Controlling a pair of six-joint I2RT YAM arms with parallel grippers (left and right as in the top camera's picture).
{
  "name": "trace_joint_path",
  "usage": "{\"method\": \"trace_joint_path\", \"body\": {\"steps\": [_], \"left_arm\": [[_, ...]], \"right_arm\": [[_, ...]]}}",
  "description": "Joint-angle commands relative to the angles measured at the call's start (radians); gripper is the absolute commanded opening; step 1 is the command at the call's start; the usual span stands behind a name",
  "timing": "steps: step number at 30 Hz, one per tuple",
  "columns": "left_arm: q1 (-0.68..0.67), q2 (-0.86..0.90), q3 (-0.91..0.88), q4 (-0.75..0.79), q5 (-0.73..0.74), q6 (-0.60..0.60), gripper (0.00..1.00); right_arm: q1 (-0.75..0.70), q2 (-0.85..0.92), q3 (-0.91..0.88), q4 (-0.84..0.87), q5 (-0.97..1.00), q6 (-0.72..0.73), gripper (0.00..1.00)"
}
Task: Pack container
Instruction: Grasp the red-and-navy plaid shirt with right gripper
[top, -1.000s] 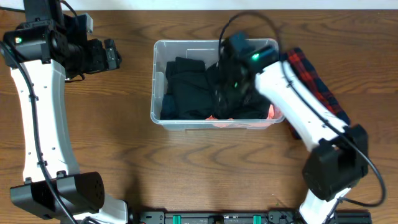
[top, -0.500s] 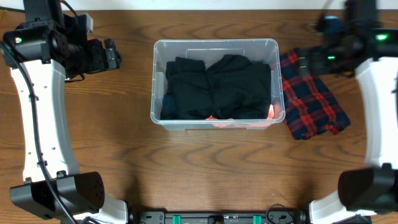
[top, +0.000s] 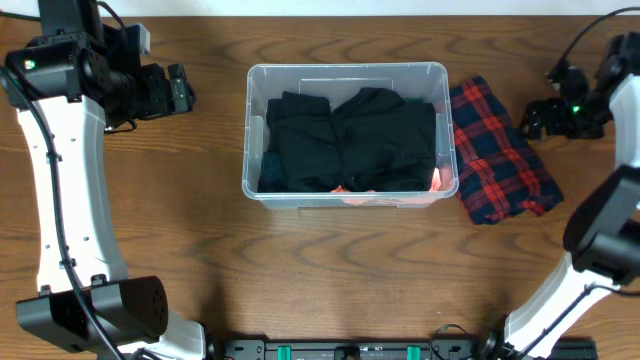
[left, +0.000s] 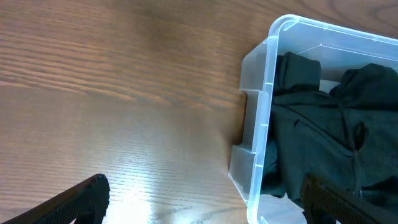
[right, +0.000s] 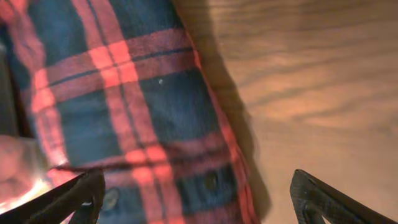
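The clear plastic container (top: 347, 196) stands mid-table, filled with black clothing (top: 350, 140) and something orange-pink at its front right corner (top: 436, 180). A red and navy plaid shirt (top: 497, 152) lies on the table just right of it. My right gripper (top: 534, 118) is open and empty, just right of the shirt's upper part; its wrist view shows the plaid cloth (right: 118, 106) between and under its fingers (right: 199, 202). My left gripper (top: 182, 88) is open and empty, left of the container; its wrist view shows the container's wall (left: 264, 112) between its fingers (left: 205, 202).
The wooden table (top: 330, 270) stretches bare in front of the container. Both arm bases stand at the front edge, left (top: 100, 310) and right (top: 540, 320).
My right arm has moved away from the container and swung right, past the plaid shirt, to the far right. The black clothing stays in the container. The left arm has not moved.
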Motion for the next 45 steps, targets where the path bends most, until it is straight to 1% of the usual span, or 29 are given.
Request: {"method": "trace_joint_path", "body": {"steps": [1, 4, 7, 14, 18, 21, 23, 25, 27, 28, 29, 31, 32, 33, 35, 36, 41, 45], "left_arm": [[0.002, 0.008, -0.006, -0.004, 0.012, 0.003, 0.98], [0.002, 0.008, -0.006, -0.004, -0.014, 0.01, 0.98], [0.002, 0.008, -0.006, -0.007, -0.04, 0.01, 0.98], [0.002, 0.008, -0.006, -0.008, -0.04, 0.01, 0.98], [0.002, 0.008, -0.006, -0.007, -0.04, 0.01, 0.98], [0.002, 0.008, -0.006, -0.008, -0.04, 0.01, 0.98], [0.002, 0.008, -0.006, -0.007, -0.04, 0.01, 0.98], [0.002, 0.008, -0.006, -0.007, -0.04, 0.01, 0.98], [0.002, 0.008, -0.006, -0.007, -0.04, 0.01, 0.98], [0.002, 0.008, -0.006, -0.007, -0.04, 0.01, 0.98], [0.002, 0.008, -0.006, -0.007, -0.04, 0.01, 0.98], [0.002, 0.008, -0.006, -0.007, -0.04, 0.01, 0.98], [0.002, 0.008, -0.006, -0.007, -0.04, 0.01, 0.98], [0.002, 0.008, -0.006, -0.007, -0.04, 0.01, 0.98], [0.002, 0.008, -0.006, -0.007, -0.04, 0.01, 0.98], [0.002, 0.008, -0.006, -0.007, -0.04, 0.01, 0.98], [0.002, 0.008, -0.006, -0.007, -0.04, 0.01, 0.98], [0.002, 0.008, -0.006, -0.003, -0.04, 0.01, 0.98]], "right_arm": [[0.001, 0.063, -0.002, 0.026, -0.043, -0.079, 0.92], [-0.003, 0.109, -0.002, 0.066, -0.087, -0.12, 0.9], [-0.004, 0.14, -0.002, 0.09, -0.124, -0.152, 0.91], [-0.004, 0.198, -0.002, 0.093, -0.209, -0.194, 0.9], [-0.002, 0.226, -0.003, 0.082, -0.285, -0.198, 0.88], [-0.002, 0.249, -0.003, 0.066, -0.324, -0.198, 0.83], [0.001, 0.258, -0.005, 0.054, -0.333, -0.198, 0.79], [0.003, 0.259, -0.02, 0.055, -0.342, -0.198, 0.7], [0.002, 0.259, -0.022, 0.051, -0.344, -0.197, 0.57], [0.002, 0.259, -0.022, 0.048, -0.344, -0.197, 0.49], [0.002, 0.259, -0.022, 0.046, -0.344, -0.197, 0.37], [0.001, 0.259, -0.022, 0.043, -0.344, -0.196, 0.22], [0.0, 0.259, -0.022, 0.043, -0.344, -0.188, 0.17], [-0.001, 0.259, -0.022, 0.043, -0.344, -0.179, 0.1], [-0.004, 0.257, -0.018, 0.043, -0.344, -0.161, 0.03], [-0.006, 0.256, -0.013, 0.042, -0.344, -0.149, 0.01], [-0.019, 0.232, 0.036, 0.0, -0.344, -0.091, 0.01], [-0.018, 0.186, 0.11, -0.043, -0.344, 0.001, 0.01]]}}
